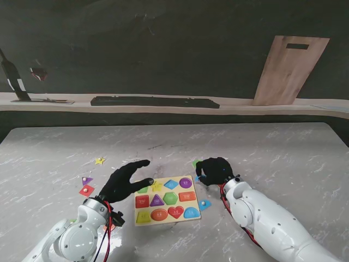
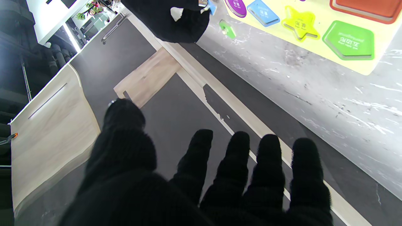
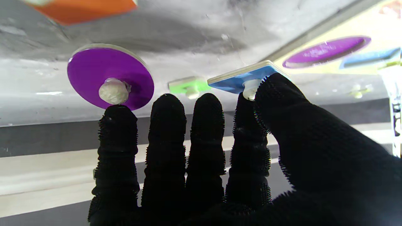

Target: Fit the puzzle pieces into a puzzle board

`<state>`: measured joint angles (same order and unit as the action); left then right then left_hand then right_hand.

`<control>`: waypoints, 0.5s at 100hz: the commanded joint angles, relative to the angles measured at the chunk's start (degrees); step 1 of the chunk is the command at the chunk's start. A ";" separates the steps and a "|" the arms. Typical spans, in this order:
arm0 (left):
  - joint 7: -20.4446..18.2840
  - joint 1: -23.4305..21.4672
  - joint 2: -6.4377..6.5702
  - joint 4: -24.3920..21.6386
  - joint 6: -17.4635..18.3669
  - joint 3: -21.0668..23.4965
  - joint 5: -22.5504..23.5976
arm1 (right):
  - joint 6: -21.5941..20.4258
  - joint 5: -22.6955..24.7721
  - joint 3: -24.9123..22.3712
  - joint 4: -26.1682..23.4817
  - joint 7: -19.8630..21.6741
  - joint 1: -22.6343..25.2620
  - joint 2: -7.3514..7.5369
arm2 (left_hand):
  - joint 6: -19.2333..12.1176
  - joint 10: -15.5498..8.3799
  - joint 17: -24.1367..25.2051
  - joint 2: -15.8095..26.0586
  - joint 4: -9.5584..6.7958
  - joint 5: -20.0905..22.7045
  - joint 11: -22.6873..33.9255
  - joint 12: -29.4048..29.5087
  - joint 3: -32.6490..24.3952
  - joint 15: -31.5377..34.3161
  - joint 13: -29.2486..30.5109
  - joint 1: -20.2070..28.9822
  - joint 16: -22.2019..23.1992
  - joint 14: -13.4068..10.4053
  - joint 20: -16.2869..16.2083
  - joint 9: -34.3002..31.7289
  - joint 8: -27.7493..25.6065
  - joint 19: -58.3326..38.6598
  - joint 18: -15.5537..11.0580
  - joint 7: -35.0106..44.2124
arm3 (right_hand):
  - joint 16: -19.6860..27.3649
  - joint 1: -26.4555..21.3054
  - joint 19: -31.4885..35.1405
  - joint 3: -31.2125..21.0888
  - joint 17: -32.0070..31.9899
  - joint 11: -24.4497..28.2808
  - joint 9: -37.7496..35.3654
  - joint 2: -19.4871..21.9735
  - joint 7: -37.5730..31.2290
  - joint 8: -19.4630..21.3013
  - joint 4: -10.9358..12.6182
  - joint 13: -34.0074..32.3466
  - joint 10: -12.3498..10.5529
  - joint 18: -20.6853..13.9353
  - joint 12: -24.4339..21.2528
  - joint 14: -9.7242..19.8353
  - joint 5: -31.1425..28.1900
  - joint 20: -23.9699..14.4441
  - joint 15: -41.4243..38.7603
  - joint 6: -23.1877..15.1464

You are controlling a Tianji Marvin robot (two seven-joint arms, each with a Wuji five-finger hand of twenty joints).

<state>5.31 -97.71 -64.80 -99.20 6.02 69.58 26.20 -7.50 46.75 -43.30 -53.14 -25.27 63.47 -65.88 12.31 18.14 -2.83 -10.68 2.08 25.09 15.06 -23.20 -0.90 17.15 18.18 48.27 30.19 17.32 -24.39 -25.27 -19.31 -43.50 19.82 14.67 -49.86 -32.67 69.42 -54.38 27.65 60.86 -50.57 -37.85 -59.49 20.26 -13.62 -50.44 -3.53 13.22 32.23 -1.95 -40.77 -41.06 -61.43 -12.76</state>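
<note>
Stand view shows the right hand (image 1: 214, 170) lowered onto the marble table (image 1: 272, 158) just off the far right corner of the puzzle board (image 1: 167, 200). Right wrist view shows its thumb and forefinger pinched on the white knob of a blue piece (image 3: 243, 79), which is tilted up off the table; the other fingers (image 3: 166, 125) lie straight and close together. Beyond the fingertips sit a purple round piece (image 3: 110, 77) with a white knob, a small green piece (image 3: 188, 85), and part of an orange piece (image 3: 84, 9).

Left hand (image 1: 126, 182) hovers at the board's far-left corner, fingers spread wide and holding nothing. Left wrist view shows the board ahead of those fingers, with its green pentagon recess (image 2: 349, 40) and yellow star recess (image 2: 300, 22).

Left of the left hand, loose on the table, lie a yellow star piece (image 1: 99, 161), a purple piece (image 1: 86, 180) and a red piece (image 1: 86, 190). Another blue piece (image 1: 204, 204) lies on the table close against the right wrist, beside the board's right edge.
</note>
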 commanded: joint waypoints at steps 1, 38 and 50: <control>-0.02 -0.10 -0.20 -0.24 -0.14 -0.17 -0.30 | -0.22 -0.12 -0.63 -2.35 0.33 1.34 -0.03 | -1.56 -1.51 0.74 0.96 -1.08 1.54 -1.04 0.32 1.10 -1.09 -0.47 -0.22 -0.31 -3.06 -0.52 0.46 0.01 0.74 0.03 -0.99 | -0.74 -1.94 2.94 -3.13 0.74 1.97 -1.83 0.56 -4.46 0.00 -0.49 -1.85 1.57 1.02 -0.46 0.10 -3.52 -1.71 -2.11 -0.64; -0.05 -0.16 -0.15 -0.23 -0.23 -0.10 0.13 | 2.38 -2.36 -1.51 -9.57 2.59 4.72 -0.94 | -1.58 -1.46 0.69 1.43 -1.09 1.77 -1.05 0.36 1.07 -1.06 -0.44 0.02 -0.28 -3.04 -0.68 0.35 0.02 0.85 0.12 -1.01 | -1.00 -2.28 6.55 -4.48 2.19 3.63 -3.40 -0.72 -4.66 -0.92 -0.65 -4.46 5.19 4.16 -0.87 -1.90 -4.92 -3.28 -4.99 3.28; 0.06 -0.24 -0.18 -0.26 -0.23 -0.09 0.01 | 2.82 -3.44 0.54 -9.83 3.51 4.07 -1.41 | -1.59 -1.42 0.72 1.45 -1.07 1.80 -1.05 0.37 1.12 -1.04 -0.46 0.06 -0.28 -2.98 -0.75 0.34 0.02 0.87 0.19 -1.03 | -0.90 -2.34 6.88 -4.73 2.13 3.68 -3.47 -0.97 -4.63 -1.03 -0.71 -4.48 5.53 4.51 -1.02 -2.21 -5.18 -3.45 -5.16 3.62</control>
<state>5.28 -97.71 -64.81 -99.20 5.82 69.56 26.35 -4.62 43.37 -44.14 -62.42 -22.48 67.63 -66.14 12.28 18.13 -2.83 -10.56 2.08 25.71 15.06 -23.20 -0.90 17.12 18.17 48.27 30.19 17.31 -24.43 -25.27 -19.31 -43.16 19.83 14.62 -50.06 -32.88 73.71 -56.43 29.44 62.98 -52.45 -38.66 -60.29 19.13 -13.63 -53.82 0.40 16.19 31.59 -3.41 -42.70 -42.96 -64.80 -8.01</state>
